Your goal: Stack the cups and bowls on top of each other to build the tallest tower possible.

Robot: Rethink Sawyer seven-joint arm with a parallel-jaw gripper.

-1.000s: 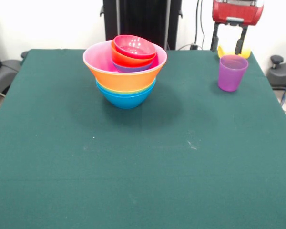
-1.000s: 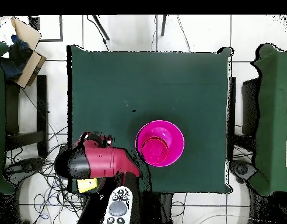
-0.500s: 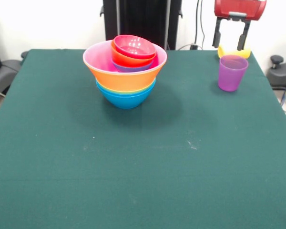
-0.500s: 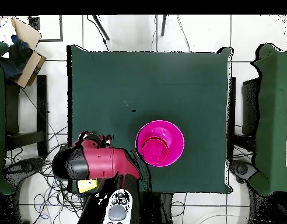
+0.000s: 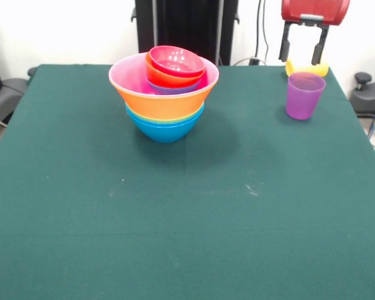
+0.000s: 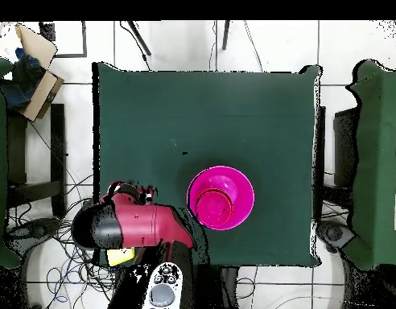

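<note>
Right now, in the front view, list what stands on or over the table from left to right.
The stack of bowls → the purple cup. The open gripper and the yellow cup sit over and behind the purple cup, so their order is unclear.

Purple cup [image 5: 304, 95], yellow cup [image 5: 307, 68], blue-based orange-and-pink tower [image 5: 164, 94], green table [image 5: 175, 206].

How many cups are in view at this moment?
2. The purple cup stands upright near the table's far right corner in the front view. The yellow cup is just behind it, partly hidden, below the open gripper.
</note>
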